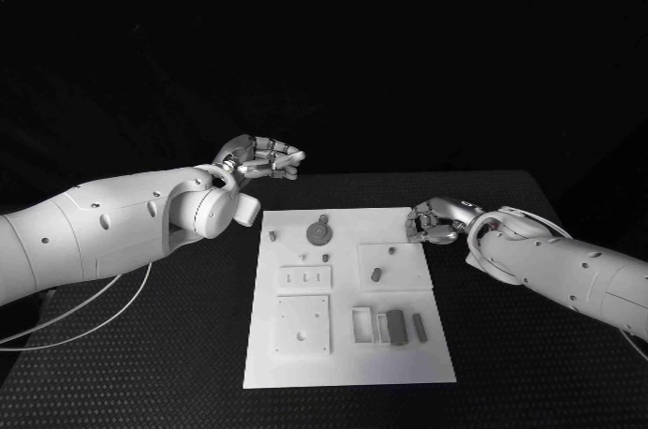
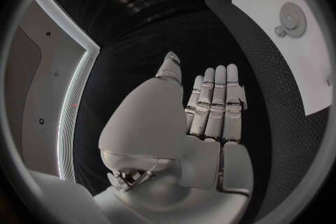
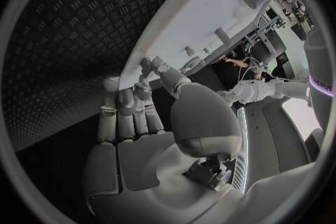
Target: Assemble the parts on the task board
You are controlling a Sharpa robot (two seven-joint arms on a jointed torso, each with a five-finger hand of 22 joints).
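Both your hands sit off the board, holding nothing.
Left hand (image 1: 263,157), fingers straight and together, hovers beyond the board's (image 1: 348,354) far left corner; right hand (image 1: 439,220), fingers curled in, sits at its far right corner.

head camera overhead, wrist cameras behind hands

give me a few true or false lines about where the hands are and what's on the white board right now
1. The left hand is raised past the far left corner of the task board, off the plate. True.
2. The right hand holds a round gear. False: it holds nothing; the gear lies on the board.
3. The right hand is at the board's far right edge. True.
4. The board is bare. False: small parts lie on it, among them a dark block near its front.
5. The left hand presses on the gear. False: it is clear of the board.
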